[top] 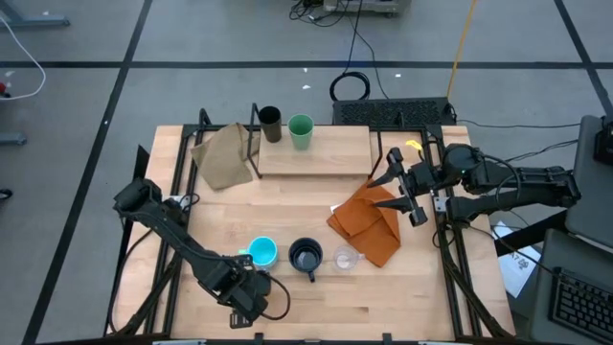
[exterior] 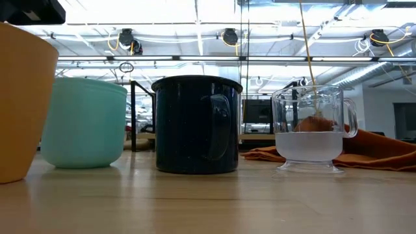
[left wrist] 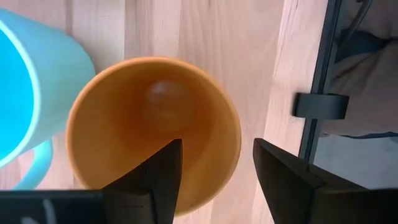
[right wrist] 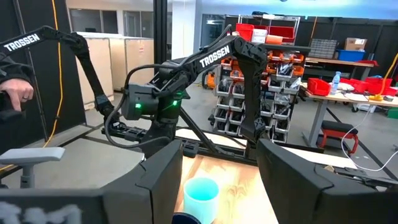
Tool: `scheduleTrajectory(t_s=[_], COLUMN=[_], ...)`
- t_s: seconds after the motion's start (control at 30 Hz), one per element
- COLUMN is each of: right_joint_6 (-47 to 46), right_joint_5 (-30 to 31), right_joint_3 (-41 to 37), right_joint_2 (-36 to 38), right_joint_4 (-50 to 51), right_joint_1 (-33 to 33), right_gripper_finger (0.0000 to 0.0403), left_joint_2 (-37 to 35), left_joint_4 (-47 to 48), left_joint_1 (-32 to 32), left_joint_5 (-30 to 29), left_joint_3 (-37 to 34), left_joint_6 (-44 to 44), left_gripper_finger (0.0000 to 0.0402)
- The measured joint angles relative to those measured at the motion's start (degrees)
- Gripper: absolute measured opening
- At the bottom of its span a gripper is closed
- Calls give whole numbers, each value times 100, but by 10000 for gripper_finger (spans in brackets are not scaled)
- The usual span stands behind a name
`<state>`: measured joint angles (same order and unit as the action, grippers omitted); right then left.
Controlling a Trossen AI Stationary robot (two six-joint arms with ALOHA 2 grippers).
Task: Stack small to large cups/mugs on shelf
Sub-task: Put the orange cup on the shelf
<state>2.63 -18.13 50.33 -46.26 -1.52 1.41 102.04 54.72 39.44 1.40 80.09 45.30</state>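
Jaws of my left gripper [left wrist: 214, 174] stood part open, one finger inside the orange cup [left wrist: 152, 124], the other outside its wall, not visibly clamped; grasp step, I'd say; next: pinch, lift, carry to the shelf [top: 316, 151] w/ brown cup [top: 270, 123] & green cup [top: 301, 130]; right gripper [right wrist: 217, 180] waited part open, empty, by the cloth [top: 369, 218].

Materials I see around the glossy dark navy mug [exterior: 197, 125]

Beside it, my clear cup [exterior: 310, 129] looks like smooth glass or plastic; the light blue mug [exterior: 84, 122] and orange cup [left wrist: 154, 127] look matt, on pale smooth wood tabletop [exterior: 208, 201]; behind, rumpled orange cloth [top: 369, 222].
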Motion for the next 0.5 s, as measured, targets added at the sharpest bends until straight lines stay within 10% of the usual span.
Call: scheduleTrajectory(t_s=[0.5], right_joint_6=[-45], right_joint_5=[0], right_joint_3=[2], right_joint_2=[0], right_joint_4=[2], right_joint_1=[0], right_gripper_finger=[199], left_joint_2=[0], left_joint_4=[-124], left_joint_1=[7], left_joint_5=[-25], left_joint_3=[-366], left_joint_6=[233], left_gripper_finger=[198])
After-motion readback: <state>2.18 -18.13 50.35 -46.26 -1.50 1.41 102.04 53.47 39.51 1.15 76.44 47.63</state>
